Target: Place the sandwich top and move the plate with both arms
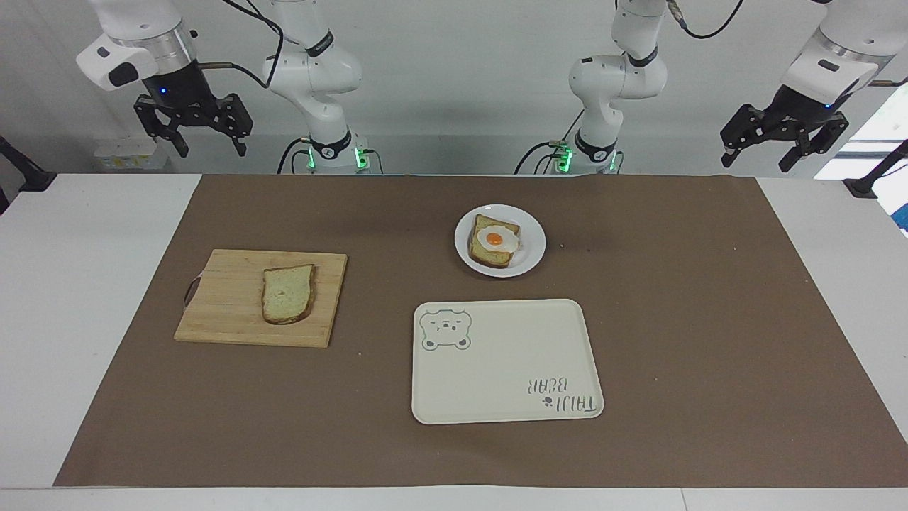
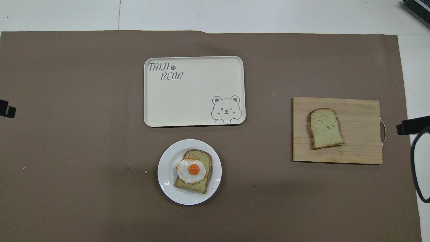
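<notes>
The sandwich top (image 1: 287,293) (image 2: 325,128), a plain pale slice with a brown crust, lies flat on a wooden cutting board (image 1: 227,298) toward the right arm's end. The round white plate (image 1: 533,245) (image 2: 166,176) sits near the middle, closer to the robots, and carries a bread slice with a fried egg (image 1: 494,240) (image 2: 193,170). My right gripper (image 1: 211,147) hangs open and empty, high above the table's right side. My left gripper (image 1: 757,162) hangs open and empty above the table's left side. Both arms wait.
A cream rectangular tray with a bear drawing (image 1: 507,362) (image 2: 195,97) lies just farther from the robots than the plate. A brown mat (image 1: 674,319) covers most of the table. The cutting board has a metal handle (image 2: 383,129) on its outer side.
</notes>
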`<state>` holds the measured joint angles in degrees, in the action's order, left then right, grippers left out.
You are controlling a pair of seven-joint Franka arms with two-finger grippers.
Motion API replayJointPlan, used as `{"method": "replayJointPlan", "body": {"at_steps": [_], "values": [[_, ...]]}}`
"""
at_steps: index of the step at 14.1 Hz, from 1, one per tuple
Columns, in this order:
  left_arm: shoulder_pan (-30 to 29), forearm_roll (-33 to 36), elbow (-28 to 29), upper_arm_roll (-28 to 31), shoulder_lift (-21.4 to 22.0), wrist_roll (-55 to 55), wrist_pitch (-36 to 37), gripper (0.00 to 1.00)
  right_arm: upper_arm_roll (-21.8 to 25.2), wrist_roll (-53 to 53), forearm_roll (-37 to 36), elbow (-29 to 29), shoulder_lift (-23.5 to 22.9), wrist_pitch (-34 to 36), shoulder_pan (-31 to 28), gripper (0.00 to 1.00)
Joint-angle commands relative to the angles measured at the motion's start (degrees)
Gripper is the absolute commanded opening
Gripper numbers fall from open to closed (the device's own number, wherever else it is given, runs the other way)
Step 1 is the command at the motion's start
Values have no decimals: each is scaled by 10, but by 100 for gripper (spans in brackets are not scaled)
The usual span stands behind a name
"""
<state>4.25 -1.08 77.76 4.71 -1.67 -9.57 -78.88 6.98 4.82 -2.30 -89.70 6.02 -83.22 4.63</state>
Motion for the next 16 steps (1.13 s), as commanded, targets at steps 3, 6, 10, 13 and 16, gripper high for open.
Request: {"method": "replayJointPlan", "body": {"at_steps": [3, 6, 10, 13, 16], "values": [[-2, 2, 0, -1, 4, -2, 12, 100, -2, 6, -1, -11, 7, -5, -7, 100], [-2, 0, 0, -1, 5, -3, 13, 100, -1, 7, -1, -11, 7, -5, -7, 100], [-2, -2, 1, -1, 4, -2, 13, 100, -1, 9, -1, -11, 7, -4, -8, 100], [-2, -3, 0, -1, 5, -3, 13, 100, -1, 9, -1, -14, 9, -4, -8, 100], [-2, -3, 0, -1, 5, -2, 13, 100, 0, 7, -1, -22, 14, -6, -8, 100]]}}
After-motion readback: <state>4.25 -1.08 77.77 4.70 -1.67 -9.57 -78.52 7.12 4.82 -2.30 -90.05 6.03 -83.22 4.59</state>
